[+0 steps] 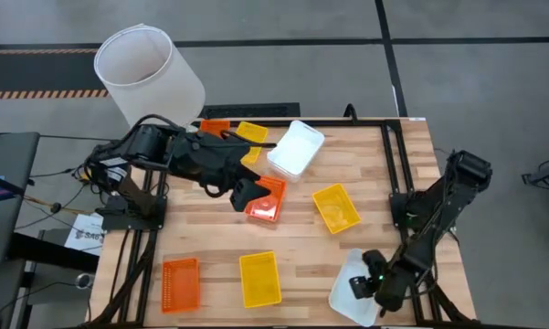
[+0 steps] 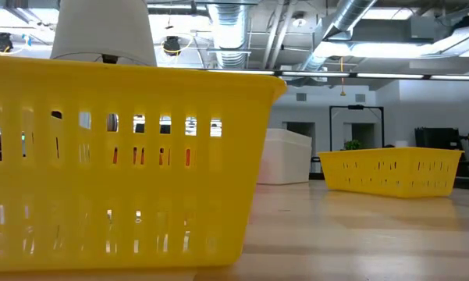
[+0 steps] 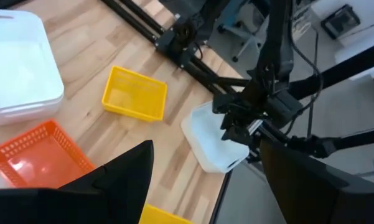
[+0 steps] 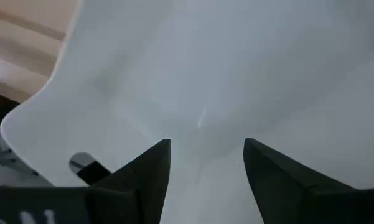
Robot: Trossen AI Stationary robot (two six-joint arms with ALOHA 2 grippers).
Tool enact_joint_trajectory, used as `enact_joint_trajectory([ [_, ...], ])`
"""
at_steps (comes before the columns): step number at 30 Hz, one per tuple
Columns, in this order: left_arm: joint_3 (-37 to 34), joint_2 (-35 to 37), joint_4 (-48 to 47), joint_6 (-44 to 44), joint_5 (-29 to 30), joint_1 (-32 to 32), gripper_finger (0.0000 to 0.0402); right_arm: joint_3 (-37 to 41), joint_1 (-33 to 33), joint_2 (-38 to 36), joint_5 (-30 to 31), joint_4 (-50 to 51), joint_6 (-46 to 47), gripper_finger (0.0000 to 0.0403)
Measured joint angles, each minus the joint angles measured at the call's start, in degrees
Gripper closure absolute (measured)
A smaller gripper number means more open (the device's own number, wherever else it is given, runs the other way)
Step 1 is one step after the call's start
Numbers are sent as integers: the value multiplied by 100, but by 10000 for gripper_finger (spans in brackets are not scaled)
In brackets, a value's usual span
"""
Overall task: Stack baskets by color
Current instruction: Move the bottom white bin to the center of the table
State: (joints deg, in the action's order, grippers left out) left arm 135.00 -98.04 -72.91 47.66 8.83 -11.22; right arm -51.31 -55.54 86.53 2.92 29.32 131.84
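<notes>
Right gripper hangs low over the white basket at the table's near right corner, its jaws spread, nothing between them; its wrist view is filled by that basket's pale inside. Along the near edge to the left lie a yellow basket and, at the near left corner, an orange basket. The yellow one stands so close to the low camera that its slotted wall fills half that view.

Farther in, right of centre, a second yellow basket sits alone and turned at an angle. Left gripper hovers at mid-table, jaws apart and empty, high above an orange basket that it partly hides from above. Its wrist view shows this orange basket at the lower left.

Beyond that, a white basket lies toward the far edge. Behind the left arm, at the far edge, show part of another yellow basket and part of another orange basket. A big white lampshade stands off the far left corner.
</notes>
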Motion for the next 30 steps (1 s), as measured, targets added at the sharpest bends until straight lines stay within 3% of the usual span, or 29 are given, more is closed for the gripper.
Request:
enact_joint_trajectory([
  [7, 0, 59, -217, -218, -66, 2, 121, -1137, 127, 46, -52, 1417, -27, 178],
  [15, 0, 66, -273, -460, -66, 2, 121, -2234, 84, 353, -1197, 3539, 32, 178],
  [30, 0, 64, -272, -500, -68, 4, 121, -2241, 285, 1809, -1605, 3091, 332, 178],
])
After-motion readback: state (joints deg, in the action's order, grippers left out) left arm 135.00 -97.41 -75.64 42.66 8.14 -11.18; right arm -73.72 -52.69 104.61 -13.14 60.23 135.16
